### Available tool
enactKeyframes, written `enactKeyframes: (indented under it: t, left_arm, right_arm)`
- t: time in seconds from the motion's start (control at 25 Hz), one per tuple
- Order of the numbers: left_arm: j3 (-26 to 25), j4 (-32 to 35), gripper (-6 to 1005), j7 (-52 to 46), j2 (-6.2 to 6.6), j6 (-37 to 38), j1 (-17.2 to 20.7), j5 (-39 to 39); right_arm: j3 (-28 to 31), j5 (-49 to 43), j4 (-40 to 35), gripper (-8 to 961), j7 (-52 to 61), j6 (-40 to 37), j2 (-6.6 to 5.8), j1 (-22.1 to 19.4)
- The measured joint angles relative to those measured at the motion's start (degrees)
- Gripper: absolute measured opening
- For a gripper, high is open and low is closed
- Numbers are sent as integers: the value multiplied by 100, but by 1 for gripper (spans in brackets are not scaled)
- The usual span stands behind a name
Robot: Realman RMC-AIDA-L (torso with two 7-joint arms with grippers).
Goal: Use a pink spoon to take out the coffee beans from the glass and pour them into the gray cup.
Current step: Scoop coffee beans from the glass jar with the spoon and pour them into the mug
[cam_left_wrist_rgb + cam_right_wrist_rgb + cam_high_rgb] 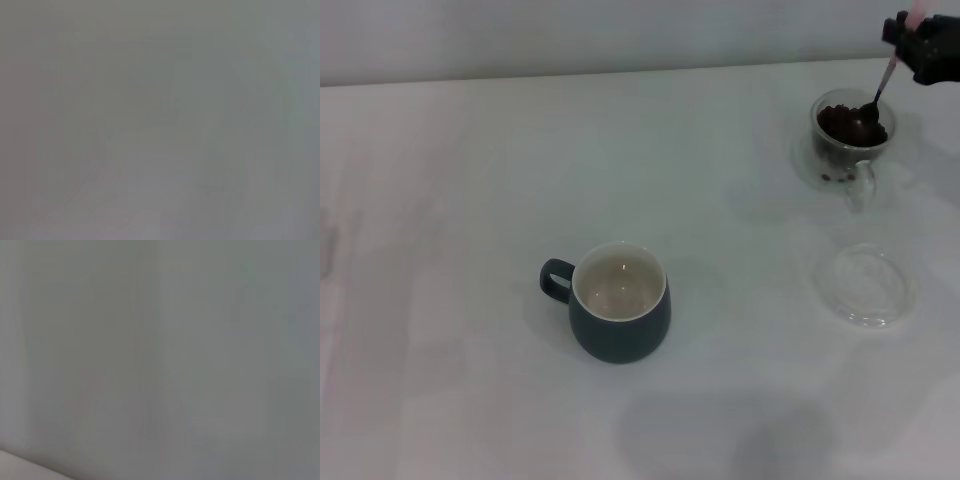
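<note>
Right gripper (910, 35) at the far right is pinching the pink spoon (878, 92), whose bowl is dipping into the coffee beans (848, 124) in the glass (850, 140). Nearer, the gray cup (617, 303) is sitting mid-table, well apart.

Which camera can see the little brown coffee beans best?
The head view. It shows the small dark brown coffee beans heaped inside the small clear glass mug, with the slim pink-handled metal spoon dipped into them, held by the right gripper. The left and right wrist views show only blank grey, no beans.
</note>
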Motion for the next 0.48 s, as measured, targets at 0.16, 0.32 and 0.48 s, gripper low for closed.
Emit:
enactKeyframes:
  t: [0.16,0.32,0.48]
  left_arm:
    - [0,-6,760,-2,0,5,14,0]
    - [0,-5,761,-2,0,69,16,0]
    - [0,-5,761,-3,0,121,2,0]
  right_arm:
    - [-51,-4,87,150,-140,-157,55,13]
    - [-46,15,217,150,-87,-199,56,33]
    - [11,89,303,150,200,-215,79,27]
